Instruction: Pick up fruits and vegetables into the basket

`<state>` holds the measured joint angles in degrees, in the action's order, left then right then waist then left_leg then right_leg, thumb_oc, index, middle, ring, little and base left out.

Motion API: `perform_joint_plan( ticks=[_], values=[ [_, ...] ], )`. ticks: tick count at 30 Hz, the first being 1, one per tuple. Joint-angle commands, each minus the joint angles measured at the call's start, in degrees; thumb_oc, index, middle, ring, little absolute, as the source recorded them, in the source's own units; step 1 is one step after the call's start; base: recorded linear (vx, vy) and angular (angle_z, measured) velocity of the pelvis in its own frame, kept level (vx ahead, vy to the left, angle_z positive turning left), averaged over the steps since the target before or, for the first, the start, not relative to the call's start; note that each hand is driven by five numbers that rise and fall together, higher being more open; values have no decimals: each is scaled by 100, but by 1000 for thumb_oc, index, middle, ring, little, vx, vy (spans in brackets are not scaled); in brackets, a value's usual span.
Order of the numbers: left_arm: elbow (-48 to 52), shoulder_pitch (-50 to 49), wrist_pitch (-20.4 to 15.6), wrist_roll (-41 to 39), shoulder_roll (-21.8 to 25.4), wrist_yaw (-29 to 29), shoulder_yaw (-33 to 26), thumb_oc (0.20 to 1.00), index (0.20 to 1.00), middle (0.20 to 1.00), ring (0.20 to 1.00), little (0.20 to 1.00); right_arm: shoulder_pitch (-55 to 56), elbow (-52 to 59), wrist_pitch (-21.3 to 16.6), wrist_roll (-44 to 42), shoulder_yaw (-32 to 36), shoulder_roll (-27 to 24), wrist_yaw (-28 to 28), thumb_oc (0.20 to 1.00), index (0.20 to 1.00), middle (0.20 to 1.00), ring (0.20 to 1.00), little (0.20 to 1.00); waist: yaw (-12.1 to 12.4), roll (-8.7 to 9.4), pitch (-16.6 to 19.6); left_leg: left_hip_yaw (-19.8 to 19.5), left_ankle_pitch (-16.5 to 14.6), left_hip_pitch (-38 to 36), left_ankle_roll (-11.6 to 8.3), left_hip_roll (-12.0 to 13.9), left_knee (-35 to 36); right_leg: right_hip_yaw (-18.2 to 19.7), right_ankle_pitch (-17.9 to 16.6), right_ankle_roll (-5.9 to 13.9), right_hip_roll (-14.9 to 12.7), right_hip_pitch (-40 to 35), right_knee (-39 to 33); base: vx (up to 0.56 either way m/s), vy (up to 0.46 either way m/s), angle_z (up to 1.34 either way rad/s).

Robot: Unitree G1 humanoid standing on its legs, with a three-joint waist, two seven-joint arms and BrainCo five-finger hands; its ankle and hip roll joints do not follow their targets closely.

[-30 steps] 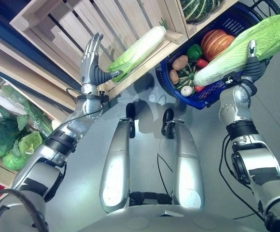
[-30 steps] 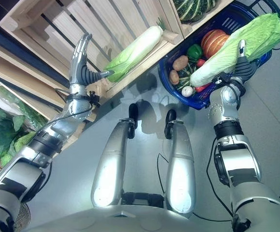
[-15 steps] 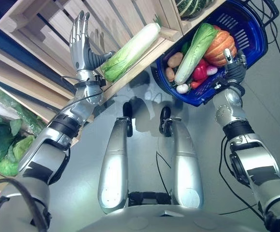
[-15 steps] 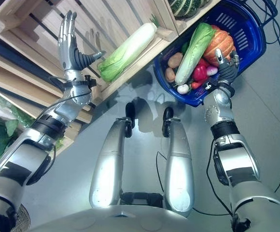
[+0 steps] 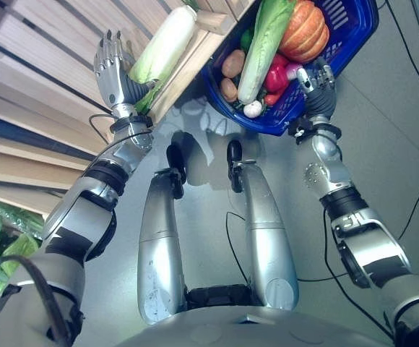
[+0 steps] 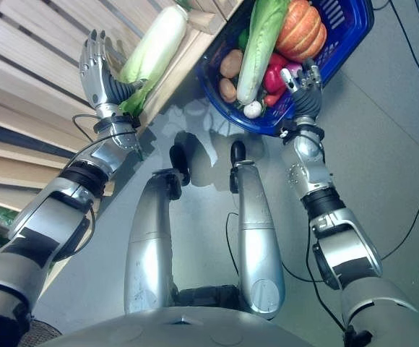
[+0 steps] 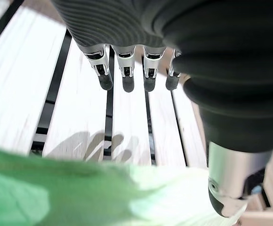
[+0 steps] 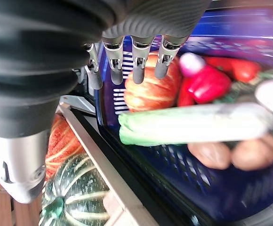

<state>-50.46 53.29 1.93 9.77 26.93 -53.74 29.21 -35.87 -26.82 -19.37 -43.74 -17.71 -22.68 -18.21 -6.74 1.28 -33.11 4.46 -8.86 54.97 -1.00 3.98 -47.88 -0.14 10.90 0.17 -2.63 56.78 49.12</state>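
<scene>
Blue basket [image 5: 354, 32] full, cabbage [image 5: 159, 43] perhaps touching splayed left hand [image 5: 112, 69], right hand [image 5: 314, 79] relaxed, empty

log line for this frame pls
right robot hand: open, empty, by basket | cabbage: in basket | left robot hand: open beside shelf cabbage

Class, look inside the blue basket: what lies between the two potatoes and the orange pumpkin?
In the left eye view, a long cabbage lies between the potatoes and pumpkin, inside the basket.
</scene>
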Motion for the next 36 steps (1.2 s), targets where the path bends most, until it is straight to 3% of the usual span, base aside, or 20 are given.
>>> perform_joint_plan(
  ticks=[1, 4, 6, 12, 23, 24, 25, 26, 36],
  values=[
    [-236, 3, 93, -64, -37, -389, -294, 1000, 1000, 1000, 1000, 1000, 634, 851, -498, 151, 51, 287, 379, 1000, 1000, 1000, 1000, 1000, -55, 134, 332, 178, -266, 52, -47, -273, 253, -262, -159, 244, 91, -56, -67, -29, 76, -11],
    [-237, -4, 267, -77, -34, -515, -328, 1000, 1000, 1000, 1000, 1000, 829, 1031, -597, 4, -1, 355, 550, 1000, 1000, 1000, 1000, 1000, -107, 139, 332, 190, -235, 191, -66, -268, 282, -229, -186, 249, 117, 69, -109, -28, 51, -12],
    [-266, -6, 663, -154, 1, -1002, -358, 1000, 1000, 1000, 1000, 1000, 1019, 1235, -768, -207, -69, 419, 841, 1000, 1000, 1000, 1000, 1000, -153, 150, 332, 199, -186, 352, -94, -264, 340, -204, -209, 249, 149, 214, -160, -26, 31, -7],
    [-415, 98, 863, -212, 107, -1383, -440, 1000, 1000, 1000, 1000, 1000, 1220, 1507, -995, -231, -192, 534, 985, 1000, 1000, 1000, 1000, 1000, -212, 200, 332, 206, -91, 527, -141, -266, 454, -194, -264, 258, 188, 377, -258, -11, -7, -11],
    [-363, 410, 1273, -54, 160, -1390, -171, 1000, 1000, 1000, 1000, 1000, 1134, 1641, -982, -345, -278, 594, 964, 1000, 1000, 1000, 1000, 1000, -239, 153, 332, 205, -28, 892, -193, -270, 395, -184, -372, 270, 160, 741, -214, -6, 0, 0],
    [-366, 402, 1296, -75, 127, -1391, -172, 567, 567, 567, 567, 567, 1121, 1642, -996, -339, -297, 615, 954, 1000, 1000, 1000, 1000, 1000, -236, 148, 332, 206, -21, 906, -195, -275, 405, -184, -378, 271, 160, 759, -218, 0, 0, 0],
    [-393, 389, 1299, -68, 98, -1389, -170, 238, 238, 238, 238, 238, 1102, 1634, -999, -331, -310, 646, 933, 1000, 1000, 1000, 1000, 1000, -231, 146, 332, 208, -15, 903, -194, -280, 424, -189, -380, 271, 159, 759, -228, 0, 0, 0],
    [-424, 374, 1294, -41, 70, -1380, -174, 200, 200, 200, 200, 200, 1081, 1617, -1007, -331, -320, 676, 930, 1000, 1000, 1000, 1000, 1000, -223, 147, 332, 204, -7, 878, -201, -287, 454, -190, -387, 272, 162, 734, -260, 0, 0, 0],
    [-48, 82, 1139, 446, 238, -1641, -307, 200, 200, 200, 200, 200, 1312, 1826, -974, -278, -313, 701, 1103, 1000, 1000, 1000, 1000, 1000, -183, 139, 332, 243, 14, 425, -240, -244, 541, -218, -371, 286, 194, 263, -423, 0, 0, 0]
  ],
)
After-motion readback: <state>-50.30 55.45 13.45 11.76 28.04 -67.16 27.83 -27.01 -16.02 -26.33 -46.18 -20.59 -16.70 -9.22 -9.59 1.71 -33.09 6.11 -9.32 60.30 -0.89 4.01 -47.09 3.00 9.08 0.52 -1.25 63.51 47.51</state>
